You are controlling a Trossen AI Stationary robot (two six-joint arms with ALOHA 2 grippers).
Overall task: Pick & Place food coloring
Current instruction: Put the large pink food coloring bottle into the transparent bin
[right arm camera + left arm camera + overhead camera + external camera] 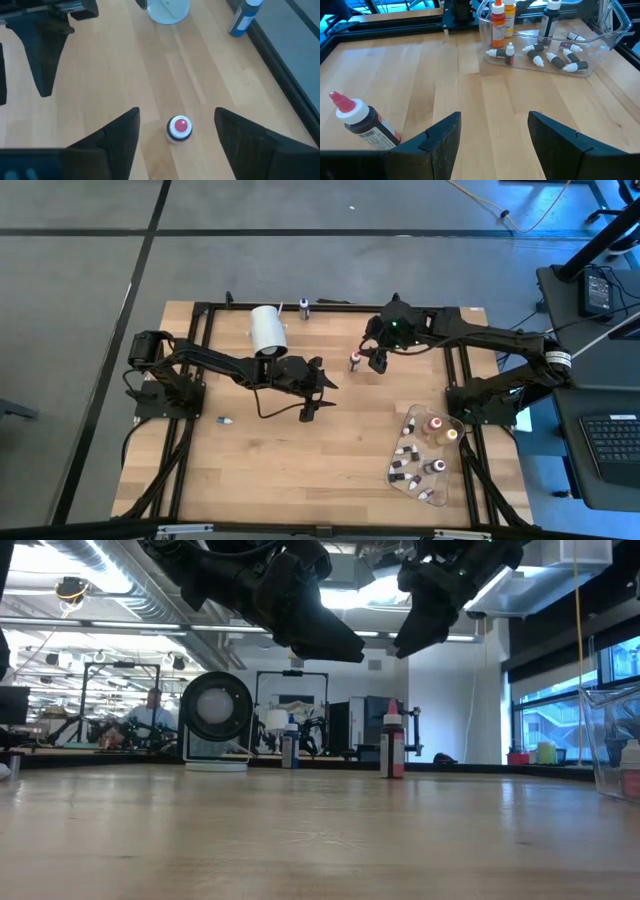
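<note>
Red-tipped food coloring bottle [179, 128] stands upright near the worktop's far edge; the right gripper [176, 131] hovers above it, jaws wide and empty, seemingly lined up to grasp. The left gripper [312, 388] waits mid-table, open, empty.

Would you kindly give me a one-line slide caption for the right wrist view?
Right gripper open above an upright red-tipped bottle, the left gripper farther off.

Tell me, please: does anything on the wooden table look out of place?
Yes. One tiny white-capped dropper bottle lies alone near the left arm's base, far from the clear plastic tray holding the others. Nothing looks spilled.
</note>
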